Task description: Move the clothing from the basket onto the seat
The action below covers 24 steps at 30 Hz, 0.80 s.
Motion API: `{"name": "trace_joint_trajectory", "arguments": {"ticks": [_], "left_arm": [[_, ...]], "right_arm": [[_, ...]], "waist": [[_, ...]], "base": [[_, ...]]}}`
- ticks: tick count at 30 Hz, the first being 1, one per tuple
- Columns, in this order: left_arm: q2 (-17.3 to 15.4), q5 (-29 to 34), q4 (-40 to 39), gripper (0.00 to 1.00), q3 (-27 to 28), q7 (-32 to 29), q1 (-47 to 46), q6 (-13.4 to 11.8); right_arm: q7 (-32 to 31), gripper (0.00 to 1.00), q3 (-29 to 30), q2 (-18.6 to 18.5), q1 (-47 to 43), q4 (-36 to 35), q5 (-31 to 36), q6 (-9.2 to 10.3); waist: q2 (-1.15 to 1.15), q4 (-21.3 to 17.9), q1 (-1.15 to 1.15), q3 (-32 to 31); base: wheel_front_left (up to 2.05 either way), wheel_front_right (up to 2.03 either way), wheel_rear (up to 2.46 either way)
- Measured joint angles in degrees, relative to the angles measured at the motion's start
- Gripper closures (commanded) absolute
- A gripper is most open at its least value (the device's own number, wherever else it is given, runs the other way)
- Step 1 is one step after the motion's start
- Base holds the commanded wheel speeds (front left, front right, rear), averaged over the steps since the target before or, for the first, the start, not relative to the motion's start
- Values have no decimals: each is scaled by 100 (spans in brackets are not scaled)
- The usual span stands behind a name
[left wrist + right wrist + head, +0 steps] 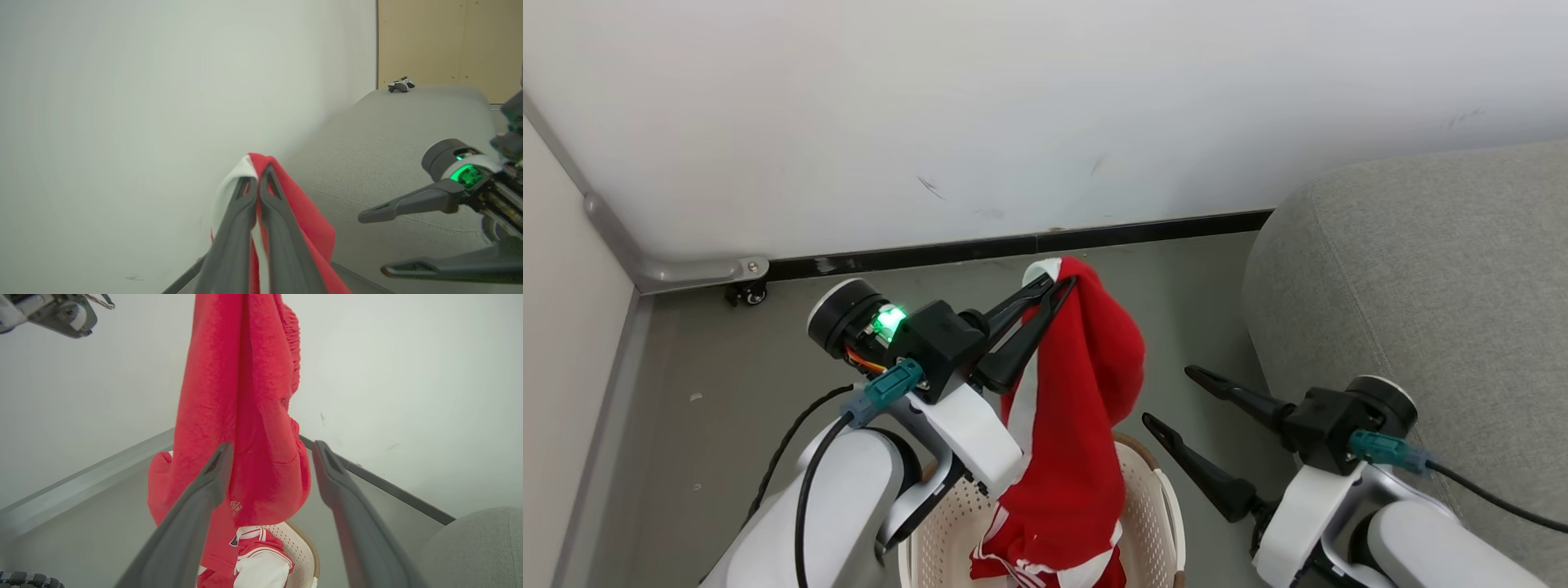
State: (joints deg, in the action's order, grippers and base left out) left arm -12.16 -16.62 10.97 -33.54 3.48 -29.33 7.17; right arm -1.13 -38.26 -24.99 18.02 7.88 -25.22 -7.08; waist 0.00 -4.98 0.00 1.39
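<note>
Clothing (1078, 408) — soft red sports garments with white stripes — is being seen nearest, at the cream perforated plastic laundry basket (1168, 498) with its brown rim band. A bunch with white trim is lying inside the basket. One long red garment is being hung above it, its lower end just over that bunch; whether the two are touching cannot be told.

The hanging garment is being pinched at its top, along a white-striped edge, by the left gripper (1062, 283), whose two long dark fingers are being pressed together on the cloth. Just beside the garment, on the robot's right, the right gripper (1168, 396) is being held with its fingers spread wide and nothing clasped between them.

Beyond that gripper, the large grey fabric-upholstered sofa (1421, 261) with rounded, padded edges is being shown to the right of the basket, apart from it. Farthest back, the grey floor (727, 367) is being met by a black skirting strip (1013, 245) — and above it by a plain white wall (1013, 98).
</note>
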Motion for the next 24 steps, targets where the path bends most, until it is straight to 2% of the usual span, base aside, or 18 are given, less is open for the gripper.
{"name": "trace_joint_trajectory", "arguments": {"ticks": [11, 24], "left_arm": [[-164, -204, -365, 100, -326, -54, -281, 15], [-304, -452, -567, 100, -480, -102, -506, 15]], "right_arm": [[-149, 0, -208, -501, 348, -118, -46, 0], [-145, 0, -409, -601, 443, -119, -243, -1]], "waist": [[0, -50, 0, -1], [0, -111, 0, -24]], "base": [[0, 0, 0], [0, 0, 0]]}}
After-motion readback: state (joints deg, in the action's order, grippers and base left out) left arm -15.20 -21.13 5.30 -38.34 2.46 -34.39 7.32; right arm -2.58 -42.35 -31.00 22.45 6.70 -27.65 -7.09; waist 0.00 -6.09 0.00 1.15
